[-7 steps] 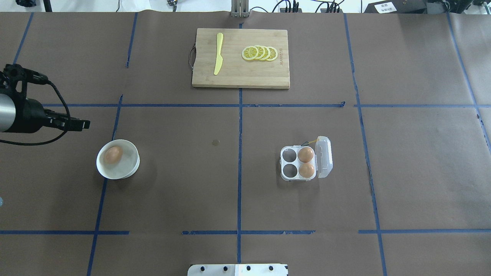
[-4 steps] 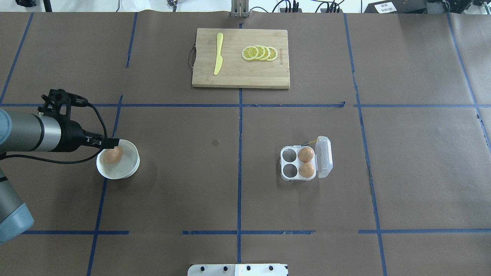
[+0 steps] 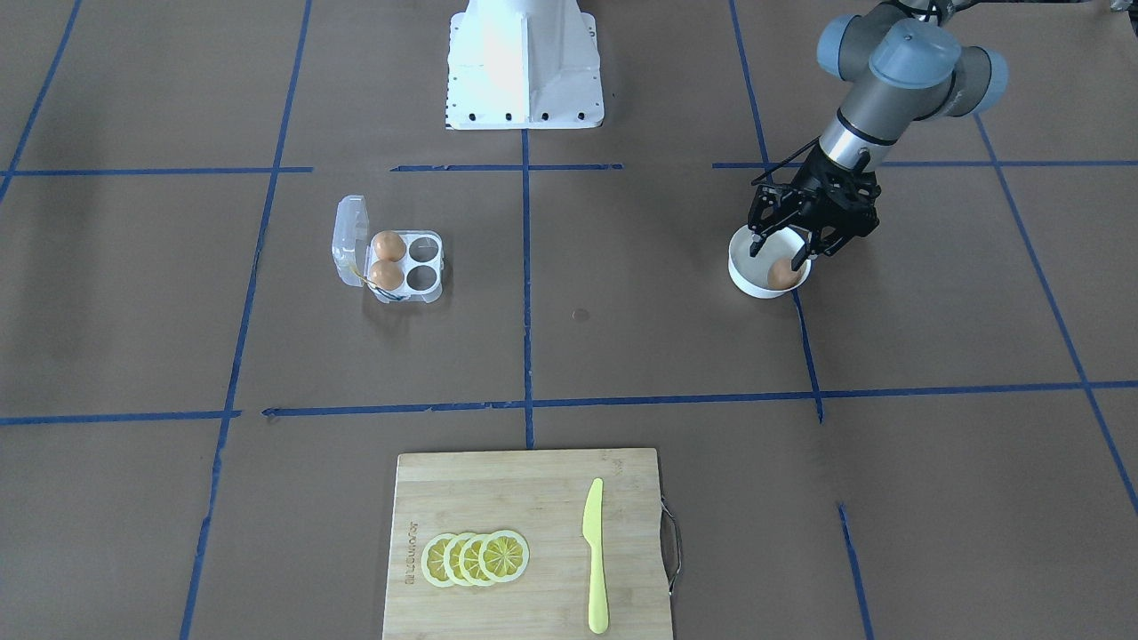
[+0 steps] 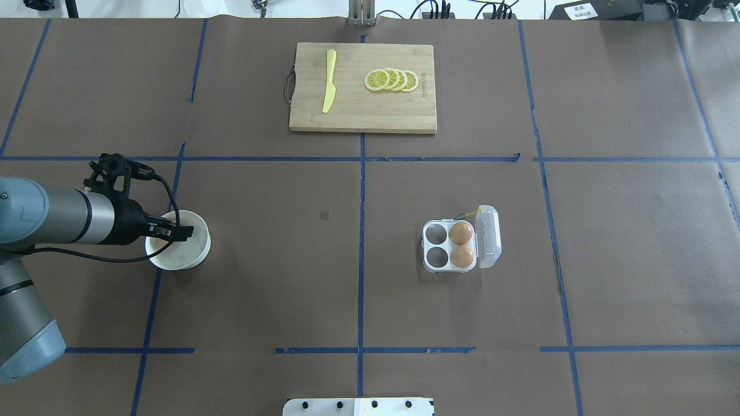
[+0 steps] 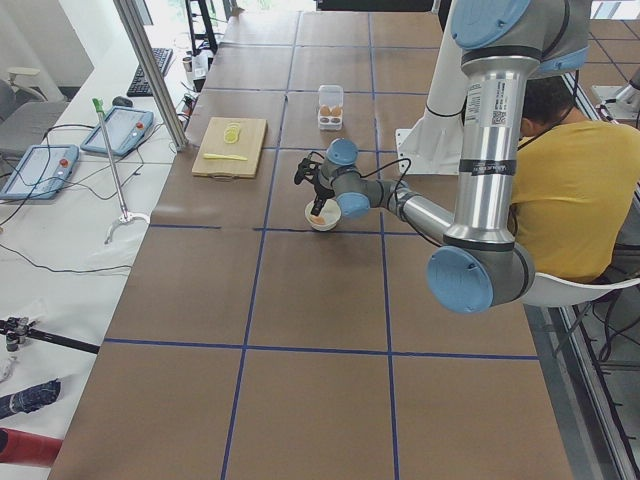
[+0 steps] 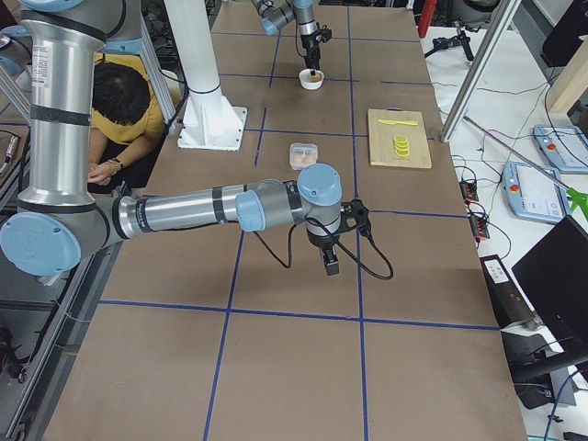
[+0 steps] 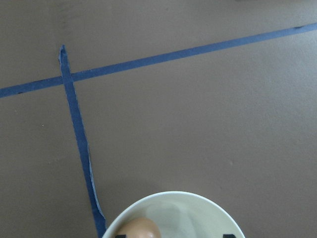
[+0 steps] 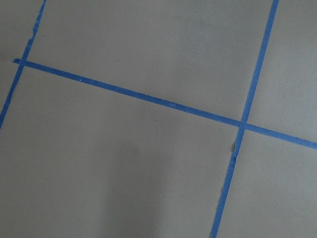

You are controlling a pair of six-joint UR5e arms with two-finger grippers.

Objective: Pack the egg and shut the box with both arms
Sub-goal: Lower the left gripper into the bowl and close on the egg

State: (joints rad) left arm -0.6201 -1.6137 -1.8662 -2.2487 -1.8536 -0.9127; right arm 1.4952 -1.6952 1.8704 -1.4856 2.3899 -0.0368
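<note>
The egg [image 3: 782,275] lies in a white bowl [image 3: 745,277] on the robot's left side; it also shows in the left wrist view [image 7: 141,228]. My left gripper [image 3: 781,253] is open, with its fingers still above the bowl and the egg. In the overhead view the left gripper [image 4: 172,231] hides the egg. The box [image 4: 435,247] stands open on the right with two brown eggs [image 4: 461,233] in the cells by its lid [image 4: 489,237]. My right gripper [image 6: 331,265] hangs over bare table; I cannot tell if it is open.
A cutting board [image 4: 362,112] with a yellow knife [image 4: 329,81] and lemon slices [image 4: 392,80] lies at the far middle. The white base block [image 3: 524,62] stands at the near edge. A person in yellow [image 5: 585,190] sits behind the robot.
My left arm has swung in from the left edge, toward the near edge, to the bowl. Its gripper now sits over the bowl and covers the egg in the overhead view.
</note>
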